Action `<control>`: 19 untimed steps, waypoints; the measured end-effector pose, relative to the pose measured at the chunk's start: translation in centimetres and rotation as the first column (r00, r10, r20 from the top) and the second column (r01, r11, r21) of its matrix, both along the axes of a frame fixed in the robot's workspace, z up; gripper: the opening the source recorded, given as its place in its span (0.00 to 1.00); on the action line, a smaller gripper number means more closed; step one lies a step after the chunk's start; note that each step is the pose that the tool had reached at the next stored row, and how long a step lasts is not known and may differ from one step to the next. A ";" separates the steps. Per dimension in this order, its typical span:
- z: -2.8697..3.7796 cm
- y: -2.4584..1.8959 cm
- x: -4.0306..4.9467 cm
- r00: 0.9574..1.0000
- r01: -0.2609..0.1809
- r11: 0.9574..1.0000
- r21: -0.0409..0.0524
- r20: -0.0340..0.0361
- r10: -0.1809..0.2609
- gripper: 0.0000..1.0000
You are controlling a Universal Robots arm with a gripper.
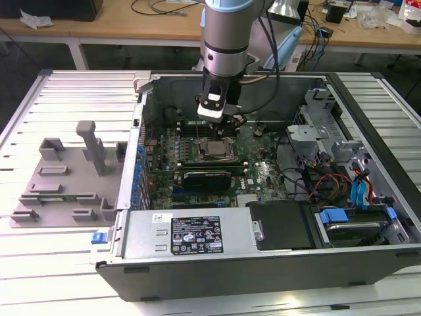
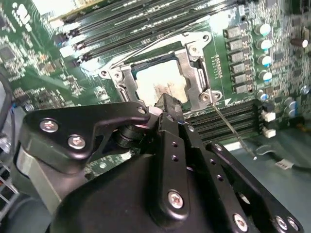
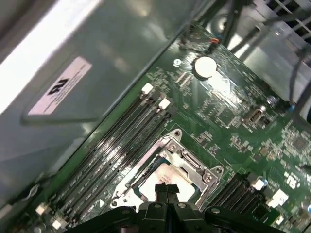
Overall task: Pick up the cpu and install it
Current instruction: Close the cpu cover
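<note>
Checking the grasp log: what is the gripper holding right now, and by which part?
Nothing. The gripper is shut with nothing between its tips, just over the cpu, which lies in the socket.

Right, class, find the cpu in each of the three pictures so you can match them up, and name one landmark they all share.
Exterior view: the cpu lies in the middle of the open computer case, near the pincer.
First wrist view: the cpu sits inside its metal frame, just past the pincer.
Second wrist view: the cpu, same frame, beyond the pincer.
Shared landmark: the metal frame, beside the long black memory slots.
</note>
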State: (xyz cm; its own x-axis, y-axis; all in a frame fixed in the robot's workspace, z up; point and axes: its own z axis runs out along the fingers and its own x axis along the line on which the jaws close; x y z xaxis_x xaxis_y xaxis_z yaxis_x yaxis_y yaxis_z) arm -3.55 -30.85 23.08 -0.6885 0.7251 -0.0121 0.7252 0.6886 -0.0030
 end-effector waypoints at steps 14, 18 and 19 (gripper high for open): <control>0.00 0.00 0.00 0.901 -0.434 0.901 0.000 0.000 0.434 0.11; 0.00 0.00 0.00 0.853 -0.522 0.853 0.000 0.000 0.522 0.11; 0.00 0.00 0.00 0.834 -0.551 0.834 0.000 0.000 0.551 0.11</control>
